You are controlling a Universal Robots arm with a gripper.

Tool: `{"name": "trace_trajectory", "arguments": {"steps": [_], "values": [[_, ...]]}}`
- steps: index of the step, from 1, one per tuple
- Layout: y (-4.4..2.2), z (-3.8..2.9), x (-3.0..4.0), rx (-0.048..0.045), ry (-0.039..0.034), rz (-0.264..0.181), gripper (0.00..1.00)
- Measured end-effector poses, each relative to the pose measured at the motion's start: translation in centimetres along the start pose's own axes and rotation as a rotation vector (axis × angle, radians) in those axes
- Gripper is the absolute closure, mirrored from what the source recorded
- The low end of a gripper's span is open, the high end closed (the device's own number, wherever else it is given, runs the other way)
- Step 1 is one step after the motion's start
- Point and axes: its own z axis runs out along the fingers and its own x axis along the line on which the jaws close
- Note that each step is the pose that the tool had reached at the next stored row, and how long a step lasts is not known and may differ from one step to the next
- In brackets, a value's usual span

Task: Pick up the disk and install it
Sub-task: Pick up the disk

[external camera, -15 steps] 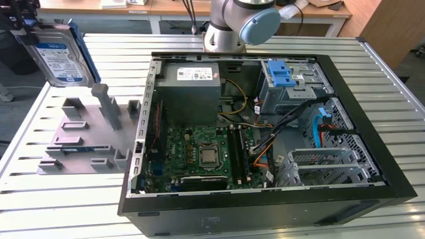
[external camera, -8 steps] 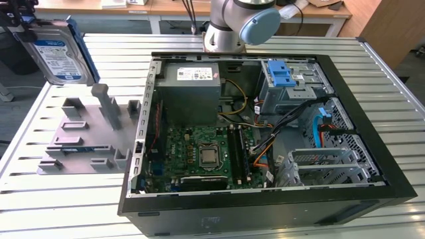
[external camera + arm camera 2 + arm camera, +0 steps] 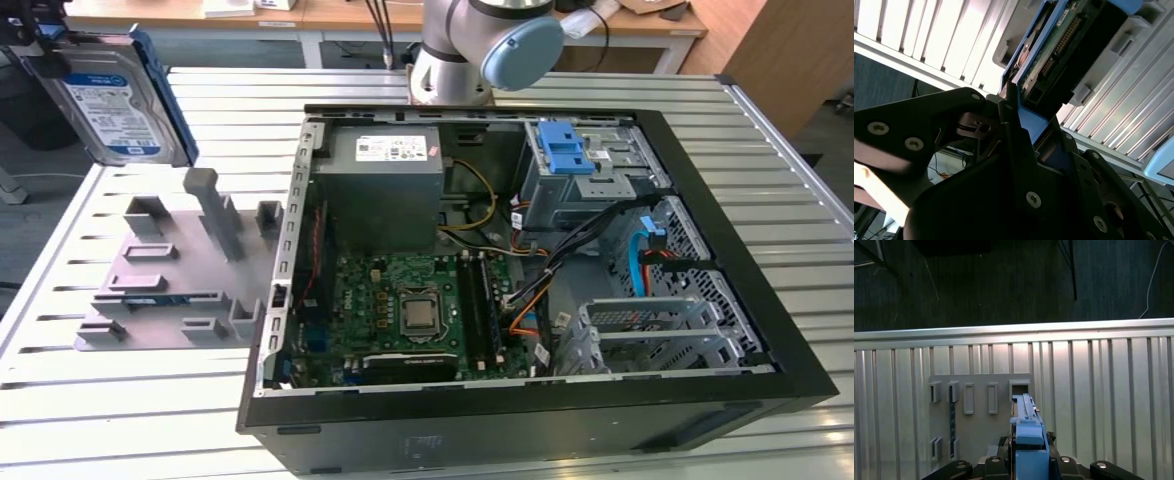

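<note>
and here's the disk (image 3: 118, 105), a flat silver rectangular hard drive with a blue-and-white label in a blue plastic carrier, up in the air and upright, above the far corner of the slatted metal table (image 3: 120, 400) at the exterior view's left, over the grey plastic holder tray (image 3: 167, 270) and clear of it. the black gripper (image 3: 1029, 462) has its jaws pinching the carrier's end, seen edge-on in the first wrist view. the open black computer case (image 3: 534, 425) sits well apart, mid-table, with its metal drive cage (image 3: 594, 175) by the near wall. risks, as i judge them: held by one end, the drive could swing or slip in the grip; a tilted approach could jam it on the cage or snag the loose cables (image 3: 587, 235)
</note>
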Motion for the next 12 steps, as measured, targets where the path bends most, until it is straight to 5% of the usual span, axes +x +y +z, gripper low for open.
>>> {"name": "trace_trajectory", "arguments": {"steps": [12], "values": [[-0.01,-1.05,0.0,0.0001,0.0,0.0,0.64]]}}
